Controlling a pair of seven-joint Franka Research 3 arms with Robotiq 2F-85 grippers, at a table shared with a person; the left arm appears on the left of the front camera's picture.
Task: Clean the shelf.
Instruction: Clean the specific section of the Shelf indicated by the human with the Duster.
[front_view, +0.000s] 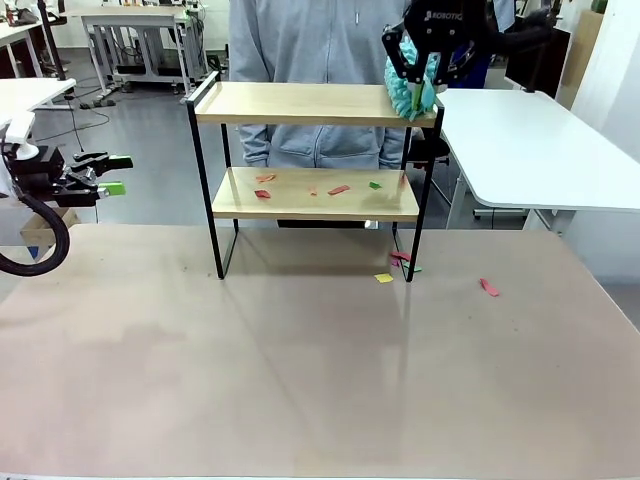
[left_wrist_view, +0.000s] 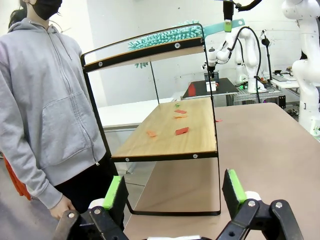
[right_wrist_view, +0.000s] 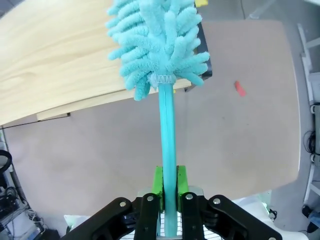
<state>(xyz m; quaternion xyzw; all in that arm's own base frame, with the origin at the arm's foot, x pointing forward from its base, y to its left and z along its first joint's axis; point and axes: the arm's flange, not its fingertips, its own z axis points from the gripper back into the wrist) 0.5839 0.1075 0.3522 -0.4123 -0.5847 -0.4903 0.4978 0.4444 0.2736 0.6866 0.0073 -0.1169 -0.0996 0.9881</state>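
My left fingers (front_view: 115, 174) hang released at the left edge of the bench (front_view: 300, 380), with the green pads standing wide apart and nothing between them. They are low and well clear of the shelf.

Farther out on the bench lie loose paper scraps. A yellow scrap (front_view: 383, 278) is just beside the shelf's front right leg, with a few small red and green bits next to it. A red scrap (front_view: 489, 288) lies off to the right.

The shelf (front_view: 310, 104) stands on the far middle of the bench, upright on its black frame. Its lower board (front_view: 315, 200) carries several red, orange and green scraps, spread along its length.

At the right end of the top board (right_wrist_view: 60, 60), my right fingers (right_wrist_view: 169, 187) are clenched on the thin handle of a teal duster (right_wrist_view: 160, 45). Its fluffy head lies on the board's right corner.

A person in a grey hoodie (front_view: 315, 40) stands directly behind the shelf.
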